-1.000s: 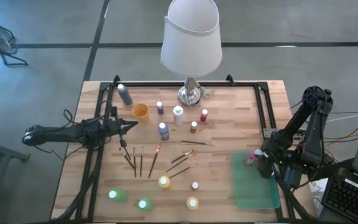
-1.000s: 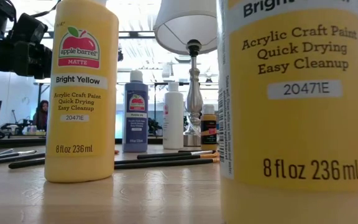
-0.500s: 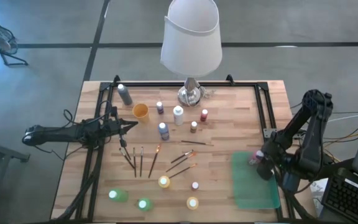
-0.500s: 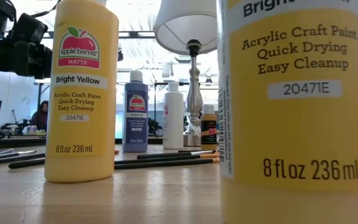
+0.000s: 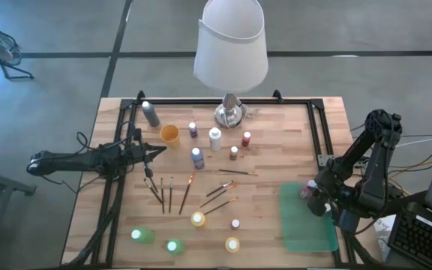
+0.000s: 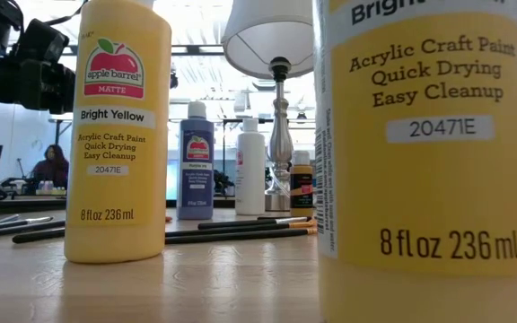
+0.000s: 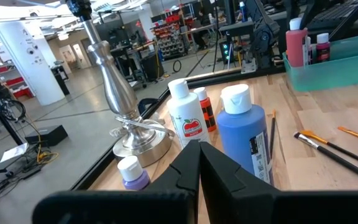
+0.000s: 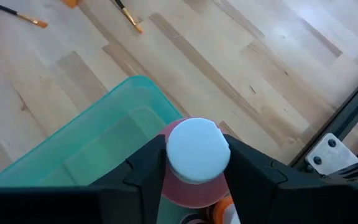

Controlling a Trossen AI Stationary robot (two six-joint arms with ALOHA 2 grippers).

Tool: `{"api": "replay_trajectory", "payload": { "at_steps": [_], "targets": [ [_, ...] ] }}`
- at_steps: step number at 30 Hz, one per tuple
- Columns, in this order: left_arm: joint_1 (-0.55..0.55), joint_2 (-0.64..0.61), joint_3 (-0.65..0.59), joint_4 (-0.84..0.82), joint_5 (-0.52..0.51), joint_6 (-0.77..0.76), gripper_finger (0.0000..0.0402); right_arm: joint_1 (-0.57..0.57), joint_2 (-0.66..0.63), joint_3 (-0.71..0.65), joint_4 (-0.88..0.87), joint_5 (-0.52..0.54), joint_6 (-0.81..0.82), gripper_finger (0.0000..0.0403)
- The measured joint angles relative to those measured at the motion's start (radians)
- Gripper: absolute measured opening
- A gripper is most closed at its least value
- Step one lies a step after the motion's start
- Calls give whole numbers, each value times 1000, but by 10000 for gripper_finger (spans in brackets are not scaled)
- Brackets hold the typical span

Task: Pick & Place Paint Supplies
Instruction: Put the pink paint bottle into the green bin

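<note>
The step in hand looks like the setting-down of one paint bottle into the green tray point(image 5: 306, 225) at the table's right front. The right gripper point(image 8: 194, 163) hangs over the tray's back corner, its two dark fingers either side of a pink bottle point(image 8: 193, 168) with a white cap; the fingers sit close against the bottle's shoulders, though whether they grip it firmly or are letting it go cannot be told. In the left wrist view the bottle point(image 7: 296, 45) appears to stand upright inside the tray's wall, with a smaller bottle just beside it. The left gripper point(image 7: 199, 163) waits at the table's left side, its fingers pressed together and holding nothing, pointed toward a blue bottle point(image 7: 243, 134) and a white bottle point(image 7: 186, 115) near the lamp point(image 5: 230, 64). Most of the supplies are not yet moved: bottles stand around the lamp's base, yellow and green ones along the front edge, and the paintbrushes point(image 5: 172, 193) lie loose mid-table. The next move probably calls for the right fingers to part fully and lift straight up, so the bottle is not tipped, before reaching for another item.
</note>
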Motion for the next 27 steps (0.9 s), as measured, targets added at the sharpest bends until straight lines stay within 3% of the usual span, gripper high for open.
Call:
{"api": "replay_trajectory", "payload": {
  "at_steps": [16,27],
  "targets": [
    [0,0,0,0,0,0,13,0,-2,4,-35,-36,-8,164],
    [-1,0,0,0,0,0,13,0,-7,43,-35,-45,-51,197]
  ]
}}
